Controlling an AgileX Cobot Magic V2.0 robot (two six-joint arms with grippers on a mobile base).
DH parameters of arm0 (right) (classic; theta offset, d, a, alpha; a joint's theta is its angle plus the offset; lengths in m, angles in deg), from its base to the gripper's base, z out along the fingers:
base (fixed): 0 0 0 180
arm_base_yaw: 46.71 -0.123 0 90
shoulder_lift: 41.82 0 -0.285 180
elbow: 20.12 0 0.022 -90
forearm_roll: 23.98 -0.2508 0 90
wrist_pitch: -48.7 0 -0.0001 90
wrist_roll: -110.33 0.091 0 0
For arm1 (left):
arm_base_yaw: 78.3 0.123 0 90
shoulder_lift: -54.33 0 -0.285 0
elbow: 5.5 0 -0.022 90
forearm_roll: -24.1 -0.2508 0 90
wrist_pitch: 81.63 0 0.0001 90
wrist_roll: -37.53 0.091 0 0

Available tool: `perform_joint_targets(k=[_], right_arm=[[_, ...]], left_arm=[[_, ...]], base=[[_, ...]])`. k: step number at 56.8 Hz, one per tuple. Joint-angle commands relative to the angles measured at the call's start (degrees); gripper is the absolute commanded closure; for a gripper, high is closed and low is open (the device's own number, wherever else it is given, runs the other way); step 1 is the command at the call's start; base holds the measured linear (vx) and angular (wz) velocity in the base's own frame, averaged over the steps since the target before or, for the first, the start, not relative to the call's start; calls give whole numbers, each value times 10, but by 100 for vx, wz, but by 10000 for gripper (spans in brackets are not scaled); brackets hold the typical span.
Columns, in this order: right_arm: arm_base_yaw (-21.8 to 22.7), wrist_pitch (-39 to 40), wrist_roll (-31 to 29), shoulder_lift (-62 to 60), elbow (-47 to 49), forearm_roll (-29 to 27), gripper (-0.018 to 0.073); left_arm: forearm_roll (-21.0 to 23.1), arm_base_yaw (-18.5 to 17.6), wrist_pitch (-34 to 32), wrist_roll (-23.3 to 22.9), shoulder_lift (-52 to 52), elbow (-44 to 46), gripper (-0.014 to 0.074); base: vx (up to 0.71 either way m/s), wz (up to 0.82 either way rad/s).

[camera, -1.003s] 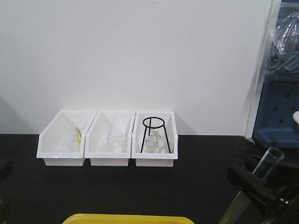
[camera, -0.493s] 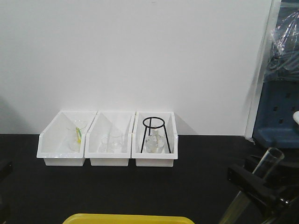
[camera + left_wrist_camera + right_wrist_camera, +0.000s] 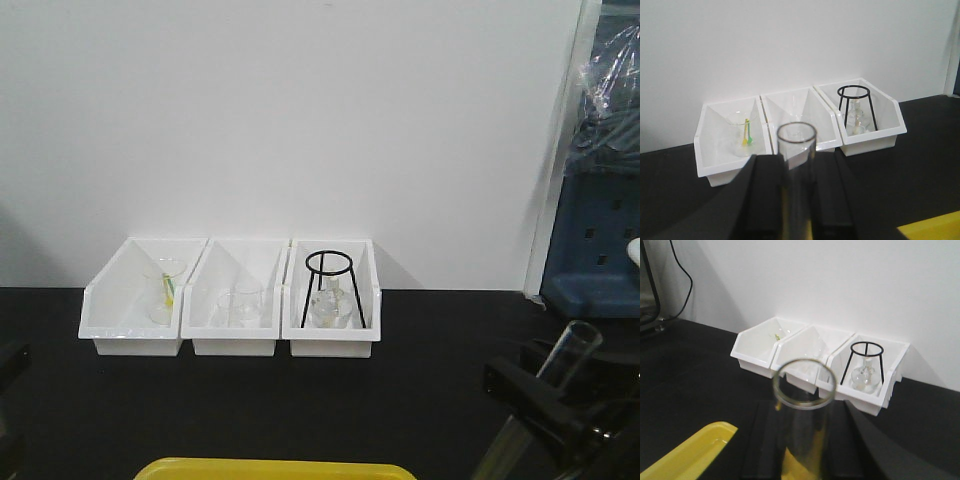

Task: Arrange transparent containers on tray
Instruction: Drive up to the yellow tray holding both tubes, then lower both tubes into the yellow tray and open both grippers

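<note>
In the left wrist view my left gripper is shut on a clear test tube, which stands upright between the black fingers with its open rim toward the bins. My right gripper is likewise shut on a second test tube, rim up. From the front, that right gripper sits at the lower right with its tube leaning up and to the right. The yellow tray shows only as a strip at the bottom edge; its corner lies left of the right gripper and its edge right of the left one.
Three white open-front bins line the white back wall. The left one holds a beaker with a yellow-green stick, the middle one small beakers, the right one a black tripod stand over a flask. Blue equipment stands at far right.
The right gripper and its test tube have sunk slightly and shifted a little left. The bins and tray have not moved.
</note>
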State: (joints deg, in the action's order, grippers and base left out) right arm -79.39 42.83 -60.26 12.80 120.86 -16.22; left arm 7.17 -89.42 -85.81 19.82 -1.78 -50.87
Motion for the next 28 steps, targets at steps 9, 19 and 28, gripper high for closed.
perform_joint_targets(k=[9,19,28], right_arm=[[2,28,-2,107,31,-70,571],[1,19,-3,220,88,-124,571],[1,-6,-3,303,123,-154,567]], left_arm=[[5,-71,-28,-5,-63,40,531],[24,-139,74,-63,-153,103,528],[42,-164,129,-67,-232,141,521]], base=[[0,0],[0,0],[0,0]])
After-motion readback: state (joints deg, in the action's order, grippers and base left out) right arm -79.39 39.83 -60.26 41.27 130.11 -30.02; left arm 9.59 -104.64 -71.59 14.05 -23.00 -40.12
